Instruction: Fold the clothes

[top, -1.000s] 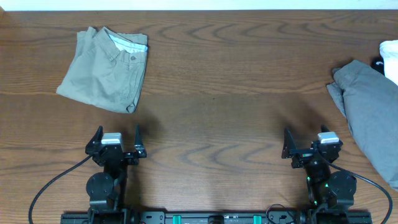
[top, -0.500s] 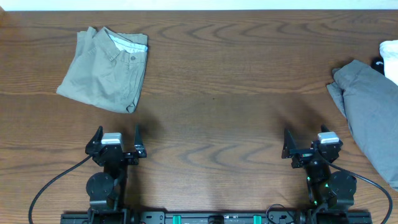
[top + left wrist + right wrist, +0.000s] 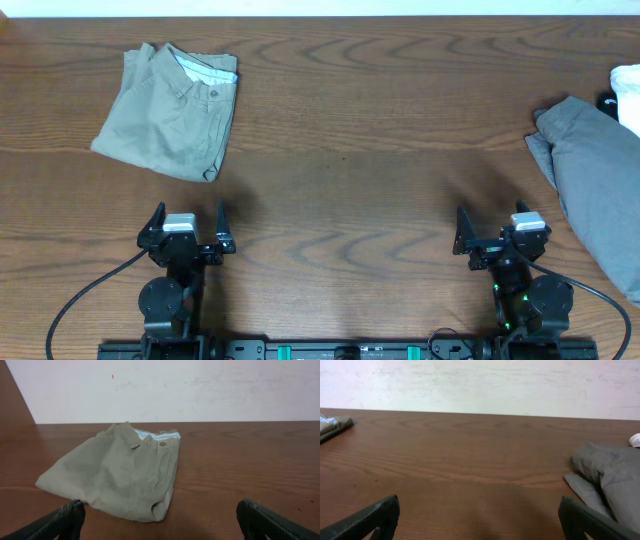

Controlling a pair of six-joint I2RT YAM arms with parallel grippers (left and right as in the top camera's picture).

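An olive-khaki pair of shorts [image 3: 170,110] lies folded at the table's far left, also in the left wrist view [image 3: 117,472], waistband button up. A mid-grey pair of shorts [image 3: 598,175] lies crumpled at the right edge and shows at the right of the right wrist view [image 3: 615,482]. My left gripper [image 3: 187,217] is held above the table near the front edge, open and empty, its fingertips [image 3: 67,517] just short of the khaki pair. My right gripper [image 3: 490,228] is open and empty too, left of the grey pair.
A white object [image 3: 627,92] and a small dark item [image 3: 607,100] sit at the far right edge behind the grey shorts. A pale wall [image 3: 480,382] runs behind the wooden table [image 3: 360,120]. Both arm bases stand at the front edge.
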